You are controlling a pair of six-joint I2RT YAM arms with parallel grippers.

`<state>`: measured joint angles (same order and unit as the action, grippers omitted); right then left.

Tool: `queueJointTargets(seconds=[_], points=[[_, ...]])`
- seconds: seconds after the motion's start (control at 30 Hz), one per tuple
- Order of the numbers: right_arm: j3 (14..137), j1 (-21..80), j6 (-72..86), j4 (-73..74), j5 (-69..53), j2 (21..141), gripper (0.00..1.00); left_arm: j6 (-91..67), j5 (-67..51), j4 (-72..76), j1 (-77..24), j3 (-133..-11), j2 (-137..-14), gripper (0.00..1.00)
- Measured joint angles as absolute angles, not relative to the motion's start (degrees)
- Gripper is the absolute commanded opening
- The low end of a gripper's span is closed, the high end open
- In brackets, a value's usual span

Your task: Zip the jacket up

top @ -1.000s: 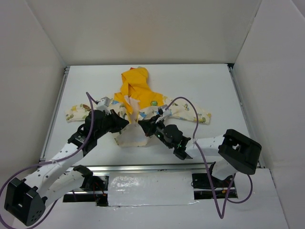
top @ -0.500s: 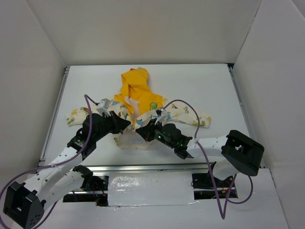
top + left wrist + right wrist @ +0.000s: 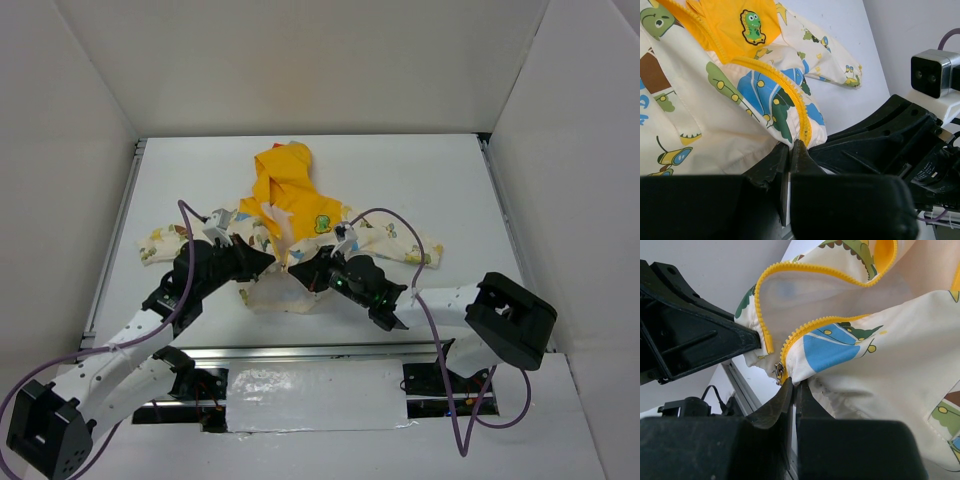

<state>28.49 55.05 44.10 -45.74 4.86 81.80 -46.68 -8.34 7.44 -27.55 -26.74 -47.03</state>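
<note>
Sprawled open-fronted on the white tabletop (image 3: 420,180): jacket (image 3: 290,205). Pressed shut on its two lower front corners: left fingers (image 3: 796,151), right fingers (image 3: 788,390). Best draw both corners level and taut, then feed into slider (image 3: 778,371).

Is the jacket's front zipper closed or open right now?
Open. In the right wrist view the zipper's two yellow tooth rows lie apart, and the slider sits at one row's bottom end.

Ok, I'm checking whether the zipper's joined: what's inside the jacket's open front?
Inside the jacket, between the parted zipper rows, only pale inner fabric shows; the slider hangs on one row. Folds hide anything deeper.
</note>
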Motion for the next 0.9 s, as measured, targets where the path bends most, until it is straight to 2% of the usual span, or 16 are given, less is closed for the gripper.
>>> queueJointTargets(seconds=[0.9], points=[[28.5,52.8,44.9,-45.8,0.9,81.2,0.0,-47.0,-10.9,12.2,-27.6,-24.9,-48.9,0.0]])
